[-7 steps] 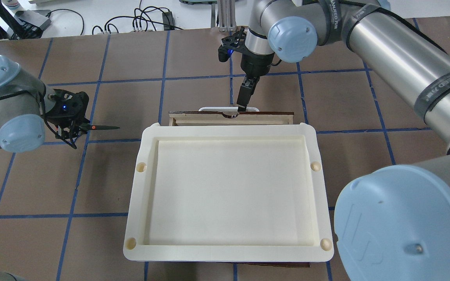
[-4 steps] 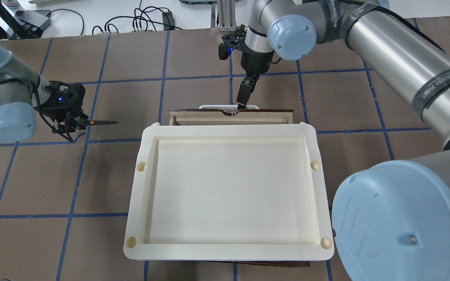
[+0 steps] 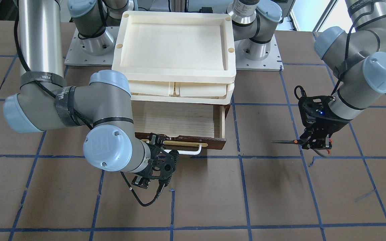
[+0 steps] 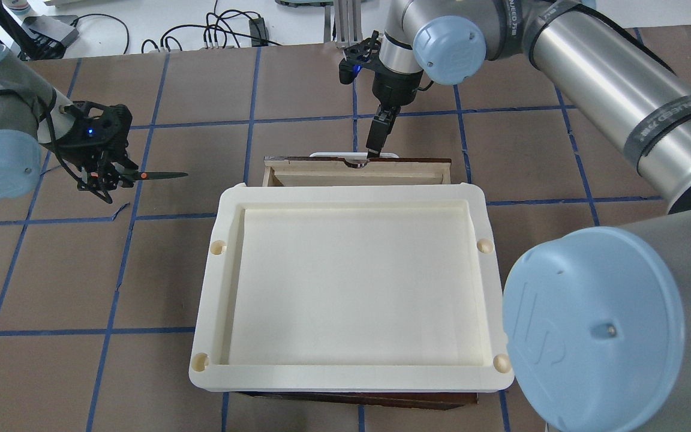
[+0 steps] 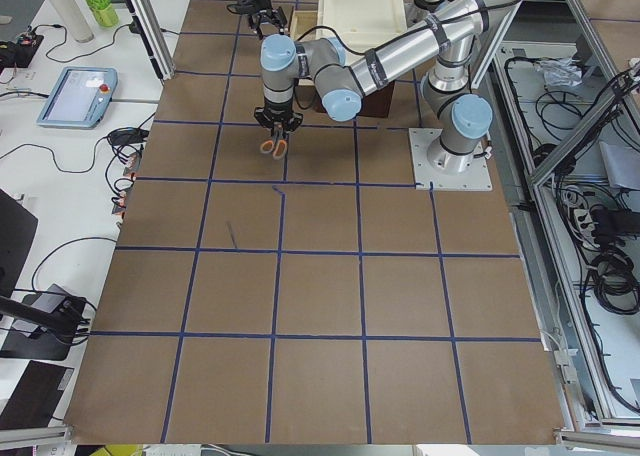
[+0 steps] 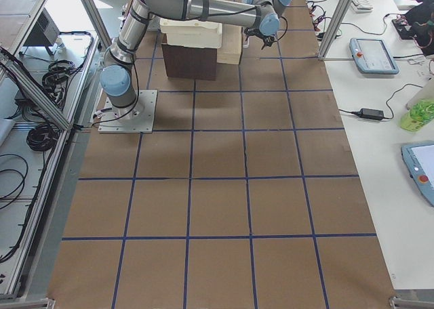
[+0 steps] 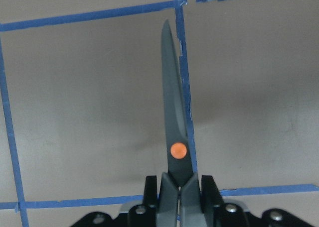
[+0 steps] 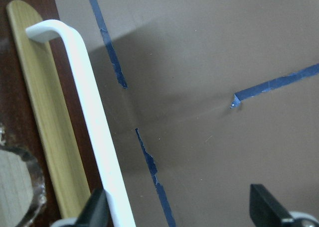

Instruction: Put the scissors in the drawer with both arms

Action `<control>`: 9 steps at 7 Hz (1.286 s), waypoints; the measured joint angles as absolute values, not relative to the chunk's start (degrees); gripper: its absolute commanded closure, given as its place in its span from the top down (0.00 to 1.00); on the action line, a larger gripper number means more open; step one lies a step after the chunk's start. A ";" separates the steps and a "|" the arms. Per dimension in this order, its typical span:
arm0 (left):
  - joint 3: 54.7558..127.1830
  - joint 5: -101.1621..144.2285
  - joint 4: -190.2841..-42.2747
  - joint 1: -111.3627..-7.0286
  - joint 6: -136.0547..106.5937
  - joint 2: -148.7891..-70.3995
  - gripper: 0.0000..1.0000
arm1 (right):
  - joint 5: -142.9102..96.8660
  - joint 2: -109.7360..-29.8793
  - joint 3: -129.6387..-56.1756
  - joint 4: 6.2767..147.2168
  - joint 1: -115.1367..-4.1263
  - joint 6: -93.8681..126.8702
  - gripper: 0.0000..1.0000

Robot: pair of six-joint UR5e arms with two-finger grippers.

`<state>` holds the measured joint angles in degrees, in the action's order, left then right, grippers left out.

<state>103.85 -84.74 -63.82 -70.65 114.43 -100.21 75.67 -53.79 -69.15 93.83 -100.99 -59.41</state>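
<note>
My left gripper (image 4: 108, 174) is shut on the handles of the scissors (image 4: 162, 175) and holds them level above the table, left of the drawer, with the dark blades pointing toward it. They also show in the left wrist view (image 7: 175, 122) and the front view (image 3: 285, 142). The dark brown drawer (image 4: 408, 162) stands partly pulled out under the cream tray stack, its pale inside (image 3: 176, 120) showing. My right gripper (image 4: 374, 146) is at the white bar handle (image 8: 89, 122). Its jaws are apart, with the bar against one finger (image 8: 97, 207).
A large cream tray (image 4: 345, 193) sits on top of the drawer unit, with cream tray fronts (image 3: 179, 89) below it. The brown table has blue tape lines. Cables (image 4: 225, 30) lie beyond the far edge. My right arm's elbow (image 4: 591, 324) fills the overhead view's lower right.
The right gripper has moved away from the robot with the handle, and the drawer has slid further out. The left gripper has carried the scissors a little higher.
</note>
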 measured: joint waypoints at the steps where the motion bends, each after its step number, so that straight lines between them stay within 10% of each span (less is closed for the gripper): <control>1: 102.89 -84.73 -65.17 -70.71 114.37 -99.96 0.18 | 75.65 -53.32 -68.50 93.85 -100.99 -59.41 1.00; 9: 101.52 -83.28 -67.83 -71.05 112.61 -97.94 0.18 | 75.50 -50.29 -63.79 93.93 -100.27 -58.91 1.00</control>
